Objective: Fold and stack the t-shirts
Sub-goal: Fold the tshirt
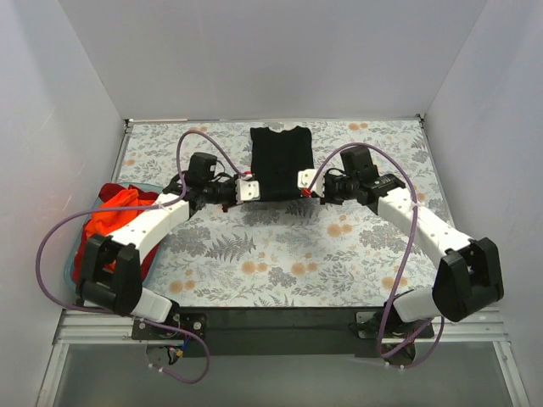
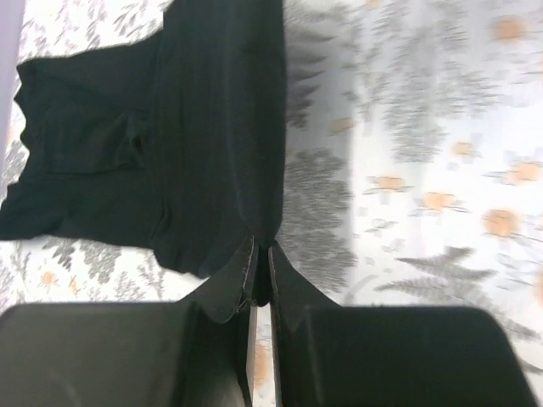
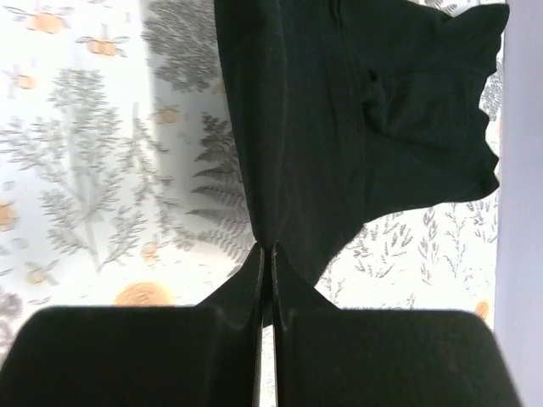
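The black t-shirt lies at the back middle of the floral tablecloth, narrowed into a tall strip. My left gripper is shut on its near left corner, and my right gripper is shut on its near right corner; both hold the near edge raised. In the left wrist view the black cloth runs from my gripper away to the left. In the right wrist view the cloth runs from my gripper away to the right. Orange-red t-shirts are piled at the left.
A teal basket holds the orange-red pile at the table's left edge, beside my left arm. White walls close in the left, back and right. The floral tablecloth covers the table.
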